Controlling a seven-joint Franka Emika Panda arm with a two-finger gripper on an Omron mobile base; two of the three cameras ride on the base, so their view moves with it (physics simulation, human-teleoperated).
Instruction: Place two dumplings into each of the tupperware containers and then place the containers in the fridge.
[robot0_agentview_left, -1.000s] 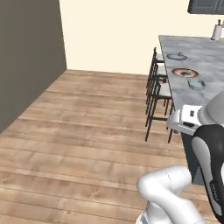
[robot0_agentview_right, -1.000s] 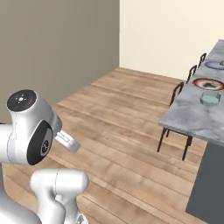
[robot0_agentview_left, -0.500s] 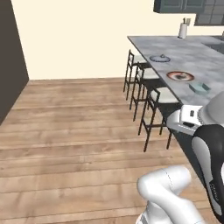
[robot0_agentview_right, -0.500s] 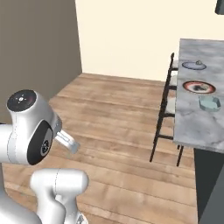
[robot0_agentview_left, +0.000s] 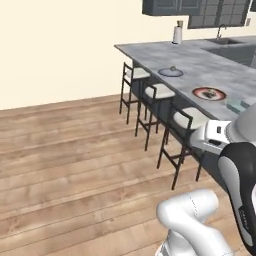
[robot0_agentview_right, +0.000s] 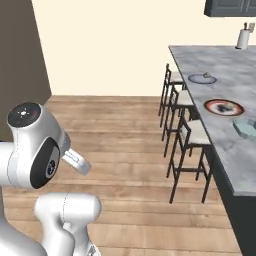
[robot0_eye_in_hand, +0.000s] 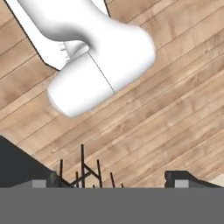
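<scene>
In the hand view my gripper (robot0_eye_in_hand: 111, 183) is open, its two dark fingertips (robot0_eye_in_hand: 40, 183) far apart with nothing between them. It looks down at the wooden floor, away from the counter. A pale blue-green tupperware container lies on the grey counter (robot0_agentview_left: 200, 65) at the right edge. Beside it stands a red-and-black-rimmed plate (robot0_agentview_left: 209, 93) (robot0_agentview_right: 223, 106) with small dark lumps, probably dumplings, too small to be sure. I cannot tell whether the tall dark-grey slab (robot0_agentview_right: 20, 65) at the left is the fridge.
A round blue-grey plate (robot0_agentview_left: 170, 72) (robot0_agentview_right: 202, 78) with one small lump lies farther along the counter. Three dark-framed stools (robot0_agentview_left: 150, 92) (robot0_agentview_right: 192, 135) line its near side. A paper-towel roll (robot0_agentview_left: 177, 35) and a sink (robot0_agentview_left: 225, 47) sit at the back. Open wooden floor (robot0_agentview_left: 75, 160) stretches to the left.
The whole picture has shifted: the base has turned and the cameras with it, so the counter and stools now sit nearer and more central. The gripper stays open.
</scene>
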